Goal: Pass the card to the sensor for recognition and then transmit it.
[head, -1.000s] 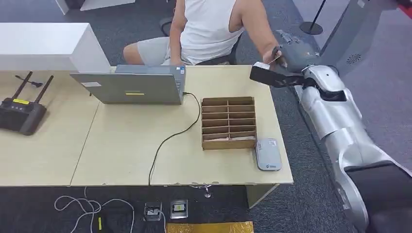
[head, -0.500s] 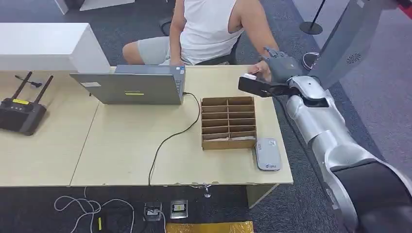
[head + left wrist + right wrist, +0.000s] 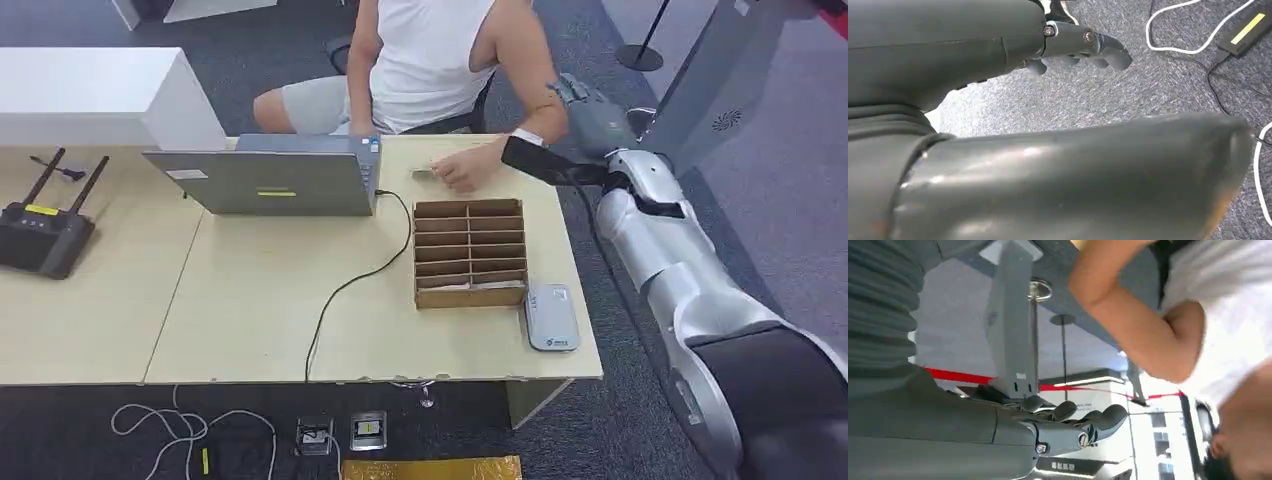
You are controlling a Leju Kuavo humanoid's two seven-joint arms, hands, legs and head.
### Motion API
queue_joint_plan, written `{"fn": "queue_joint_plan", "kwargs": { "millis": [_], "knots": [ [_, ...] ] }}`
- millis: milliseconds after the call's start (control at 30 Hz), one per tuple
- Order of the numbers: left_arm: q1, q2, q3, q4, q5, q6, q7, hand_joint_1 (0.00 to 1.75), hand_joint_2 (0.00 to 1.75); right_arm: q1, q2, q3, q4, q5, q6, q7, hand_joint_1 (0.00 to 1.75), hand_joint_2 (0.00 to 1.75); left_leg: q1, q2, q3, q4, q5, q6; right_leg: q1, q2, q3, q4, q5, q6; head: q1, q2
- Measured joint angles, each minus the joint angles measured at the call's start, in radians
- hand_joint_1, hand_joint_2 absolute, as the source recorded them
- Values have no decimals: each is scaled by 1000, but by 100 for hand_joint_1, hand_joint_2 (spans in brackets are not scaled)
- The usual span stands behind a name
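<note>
Past the bench's far right corner, the right robot hand hangs empty, fingers apart; approach the sensor low.

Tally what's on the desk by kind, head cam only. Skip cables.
Laptop: 1
Remote controller with antennas: 1
Cardboard slotted organizer: 1
Grey card sensor: 1
Small flat item, probably the card, under the person's hand: 1
Total: 5
</note>
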Motion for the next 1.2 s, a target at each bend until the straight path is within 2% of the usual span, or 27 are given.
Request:
{"fn": "queue_joint_plan", "kwargs": {
  "millis": [100,167,267,367,433,600,800,933,1133,1200],
  "knots": [
    [5,0,0,0,10,8,0,0,0,-17,8,-12,-24,-123,10,-79,0,175,0,0,0,0,0,0,0,0,0,0,0,0,0,0],
    [7,0,0,0,18,9,0,0,0,-12,16,-19,-63,-202,72,-83,0,175,0,0,1,0,0,0,0,1,0,0,0,0,0,0],
    [9,-1,0,0,26,9,0,0,0,49,17,-19,-184,-303,172,-23,0,175,1,0,1,0,0,0,1,0,0,0,0,0,0,0],
    [13,-1,0,0,26,9,0,0,0,117,11,-18,-311,-331,200,5,0,175,0,1,1,0,0,0,0,0,-1,0,0,0,0,0],
    [13,-1,1,0,29,9,0,0,0,150,2,-18,-380,-379,244,11,0,175,1,1,2,0,0,0,1,2,1,-1,0,0,0,0],
    [19,-3,5,0,37,10,0,0,0,357,-41,-16,-655,-495,392,72,0,175,1,0,2,0,0,0,1,0,1,-1,0,0,0,0],
    [19,-3,7,0,44,13,5,0,0,520,-90,-8,-898,-503,467,97,0,175,1,1,2,0,-1,-1,1,2,0,-1,0,0,0,0],
    [20,-3,13,0,46,20,10,0,0,635,-132,-3,-1026,-495,544,149,0,175,1,1,2,0,-1,-1,1,2,0,-2,0,0,0,0],
    [22,-2,14,1,32,17,10,0,0,793,-193,14,-1188,-372,576,223,0,175,1,2,1,0,-1,-1,1,3,0,-2,-1,0,0,0],
    [22,-2,14,1,32,18,10,0,0,794,-195,14,-1190,-371,576,224,0,175,1,2,1,0,-1,-1,1,3,0,-2,-1,0,0,0]
  ]
}}
